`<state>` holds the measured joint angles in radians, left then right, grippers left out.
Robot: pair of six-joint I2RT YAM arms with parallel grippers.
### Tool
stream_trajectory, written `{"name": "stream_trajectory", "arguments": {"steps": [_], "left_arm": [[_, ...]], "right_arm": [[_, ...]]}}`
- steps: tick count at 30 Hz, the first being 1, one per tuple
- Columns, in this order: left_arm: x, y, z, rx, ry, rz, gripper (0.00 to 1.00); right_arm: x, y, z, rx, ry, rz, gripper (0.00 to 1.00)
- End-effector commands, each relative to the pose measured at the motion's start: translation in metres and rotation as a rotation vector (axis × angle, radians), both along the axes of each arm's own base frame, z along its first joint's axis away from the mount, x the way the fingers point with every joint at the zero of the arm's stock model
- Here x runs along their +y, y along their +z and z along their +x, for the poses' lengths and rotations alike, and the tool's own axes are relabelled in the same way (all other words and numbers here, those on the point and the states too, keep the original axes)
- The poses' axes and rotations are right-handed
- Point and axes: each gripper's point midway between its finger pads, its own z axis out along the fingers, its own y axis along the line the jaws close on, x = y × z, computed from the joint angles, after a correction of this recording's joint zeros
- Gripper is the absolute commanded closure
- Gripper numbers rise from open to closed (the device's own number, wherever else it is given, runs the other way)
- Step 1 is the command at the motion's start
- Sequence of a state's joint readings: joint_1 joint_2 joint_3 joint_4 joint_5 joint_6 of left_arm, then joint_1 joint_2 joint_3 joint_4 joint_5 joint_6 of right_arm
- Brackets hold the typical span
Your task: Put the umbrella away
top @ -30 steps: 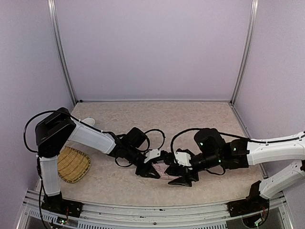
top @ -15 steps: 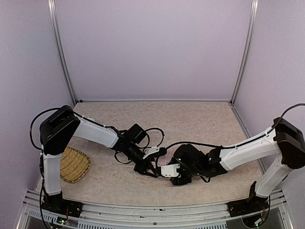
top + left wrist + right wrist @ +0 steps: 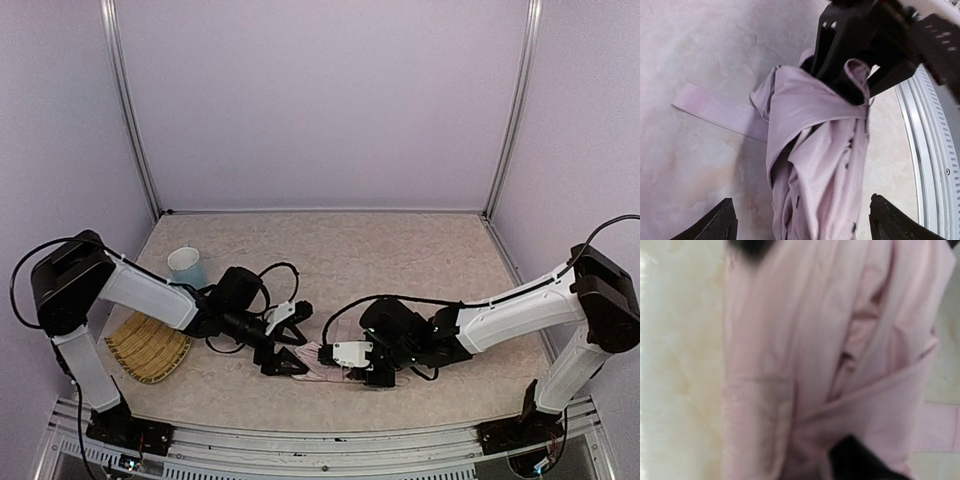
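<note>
1. The left fingers (image 3: 720, 225) stood spread wide and gripped nothing. The umbrella (image 3: 815, 165) lay in the gap between their tips and ran on ahead of them, touching neither.
2. At the far end of that bundle, the right fingers (image 3: 830, 45) were closed on the umbrella, pinching its bunched pink cloth as it lay on the bench (image 3: 700, 45).
3. Off to one side of the left fingers, the strap (image 3: 715, 107) lay flat and loose on the bench, not wound round the bundle.
4. Farther out, behind the left fingers, a woven basket (image 3: 150, 345) and a pale blue cup (image 3: 187, 267) sat beside the left arm.
5. By the look of it, the umbrella was collapsed and roughly gathered but rumpled. Tightening its folds, wrapping and fastening the strap, and stowing it seemed left to do. The views did not show where it belonged.
</note>
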<state>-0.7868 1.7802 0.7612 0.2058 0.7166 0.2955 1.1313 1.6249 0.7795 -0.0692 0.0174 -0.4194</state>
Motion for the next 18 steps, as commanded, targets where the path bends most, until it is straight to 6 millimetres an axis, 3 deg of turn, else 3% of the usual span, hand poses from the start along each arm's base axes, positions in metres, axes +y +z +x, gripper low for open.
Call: {"name": "stream_trajectory", "arguments": {"steps": [1, 7, 11, 15, 18], "left_arm": [[0.001, 0.072, 0.008, -0.294, 0.083, -0.262, 0.12], [0.006, 0.063, -0.037, -0.543, 0.03, -0.176, 0.22], [0.007, 0.044, -0.059, -0.57, -0.021, -0.114, 0.19], [0.009, 0.017, -0.06, -0.592, -0.033, -0.017, 0.16], [0.004, 0.004, -0.049, -0.642, -0.007, 0.045, 0.15]], "right_arm": [[-0.034, -0.046, -0.044, 0.256, 0.033, -0.189, 0.89], [-0.041, -0.05, -0.068, 0.467, 0.048, -0.252, 0.87], [-0.047, -0.052, -0.077, 0.569, 0.027, -0.308, 0.86], [-0.048, -0.051, -0.08, 0.611, 0.015, -0.309, 0.85], [-0.048, -0.052, -0.079, 0.615, 0.015, -0.308, 0.85]]}}
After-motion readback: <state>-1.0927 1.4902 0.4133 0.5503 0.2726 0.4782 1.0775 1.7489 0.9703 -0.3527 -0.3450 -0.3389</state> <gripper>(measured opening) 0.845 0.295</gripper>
